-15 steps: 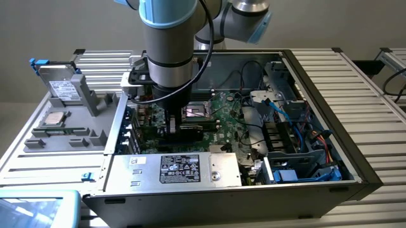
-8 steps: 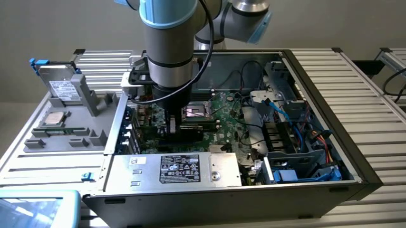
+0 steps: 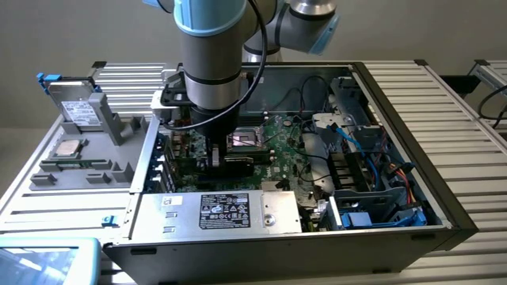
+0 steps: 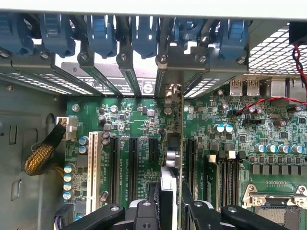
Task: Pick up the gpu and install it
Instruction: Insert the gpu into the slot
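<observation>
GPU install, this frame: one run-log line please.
gripper: shut on gpu | gpu: edge-on, upright, over motherboard slots | location: inside open PC case

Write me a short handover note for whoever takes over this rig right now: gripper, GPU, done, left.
Gripper: fingers closed on the thin green-and-black GPU card, held on edge.
Position: the arm is down inside the open grey computer case, with the card over the green motherboard between its black expansion slots, its bracket end towards the rear slot openings.
Done: card picked up and brought to the slots.
Left: seating is not confirmed; I cannot tell whether the card edge is in a slot.
</observation>
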